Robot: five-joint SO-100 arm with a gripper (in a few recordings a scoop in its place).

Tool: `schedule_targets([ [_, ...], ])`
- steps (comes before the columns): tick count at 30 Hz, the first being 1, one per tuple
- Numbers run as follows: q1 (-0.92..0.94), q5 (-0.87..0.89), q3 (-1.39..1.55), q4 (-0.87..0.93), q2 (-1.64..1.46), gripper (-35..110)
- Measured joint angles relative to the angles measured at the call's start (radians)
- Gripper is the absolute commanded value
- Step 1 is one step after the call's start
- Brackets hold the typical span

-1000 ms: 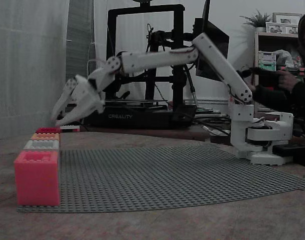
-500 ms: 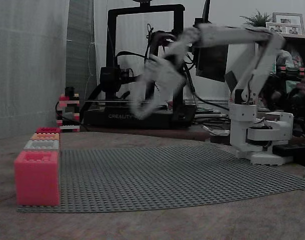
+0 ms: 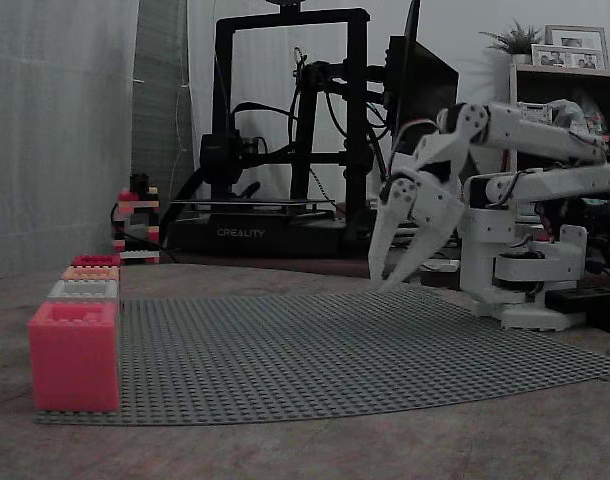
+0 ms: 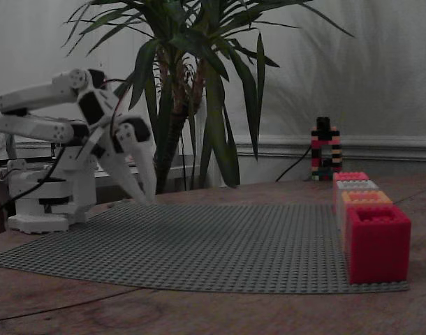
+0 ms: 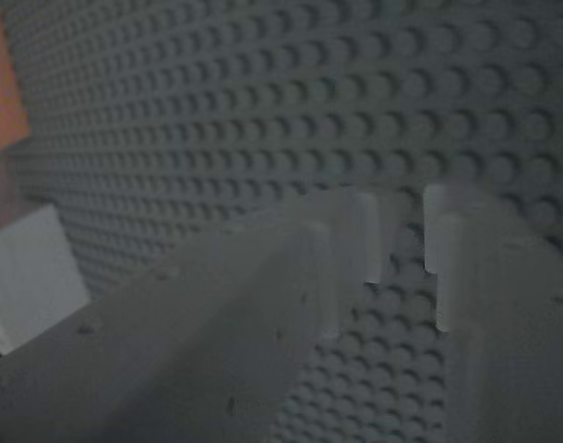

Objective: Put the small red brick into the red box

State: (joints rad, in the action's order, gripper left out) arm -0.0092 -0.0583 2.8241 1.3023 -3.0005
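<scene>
The red box point(image 4: 377, 241) stands nearest the camera at the right end of the grey baseplate point(image 4: 199, 244); from the other side the red box point(image 3: 95, 260) is the farthest in the row of boxes. The small red brick is hidden. My gripper point(image 3: 383, 284) hangs close to the arm's base, fingers pointing down just above the plate's far edge, well away from the boxes. From the opposite side the gripper point(image 4: 146, 198) sits at the left. In the wrist view the gripper point(image 5: 406, 254) is open by a narrow gap, with only plate studs between the tips.
A salmon-pink box point(image 3: 73, 355), a white box point(image 3: 83, 290) and an orange box point(image 3: 90, 272) line the plate's edge. A black 3D printer point(image 3: 285, 130) and a small brick tower point(image 3: 135, 225) stand behind the plate. A potted plant point(image 4: 199, 84) rises beyond it.
The arm has swung back from above the far boxes at the left to its base at the right. The gripper now points down over the plate.
</scene>
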Motion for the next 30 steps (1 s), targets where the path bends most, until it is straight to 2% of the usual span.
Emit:
schedule_targets([
  [9, -0.015, 0.009, 0.035, 0.08, -0.198, 0],
  [30, -0.031, 0.044, 0.035, 0.081, -0.209, 0],
])
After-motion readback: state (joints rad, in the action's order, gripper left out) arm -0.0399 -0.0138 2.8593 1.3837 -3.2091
